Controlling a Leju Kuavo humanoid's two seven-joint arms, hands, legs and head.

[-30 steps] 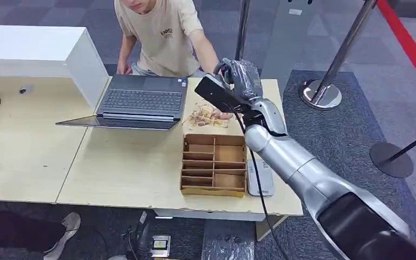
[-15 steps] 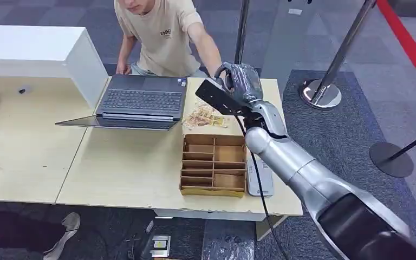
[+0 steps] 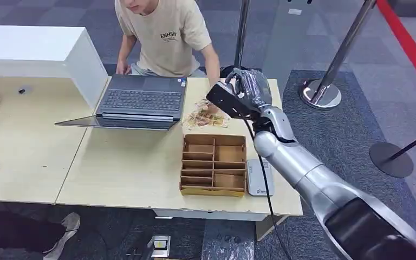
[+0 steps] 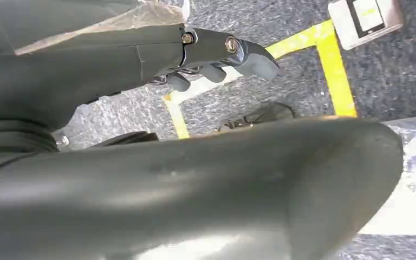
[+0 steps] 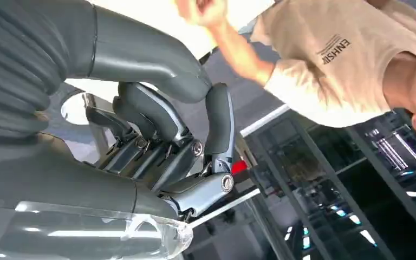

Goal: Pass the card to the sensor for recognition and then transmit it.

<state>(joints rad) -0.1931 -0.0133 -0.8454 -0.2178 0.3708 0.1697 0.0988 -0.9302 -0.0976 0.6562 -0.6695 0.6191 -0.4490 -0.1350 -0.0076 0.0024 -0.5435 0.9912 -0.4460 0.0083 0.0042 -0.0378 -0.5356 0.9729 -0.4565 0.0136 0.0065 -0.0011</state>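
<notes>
The flat black rectangular camera unit is mounted on the robot's right wrist; the hand's dark fingers hold no card. The camera unit is tilted, its free end pointing left and slightly up, its broad face turned toward the camera in the head view. It hangs above the far right corner of the light wooden table (image 3: 124,173), short of the far edge. The small white-and-grey rectangular sensor (image 3: 260,177) lies flat on the table near the right edge, close to the near right corner, well apart from the camera unit.
</notes>
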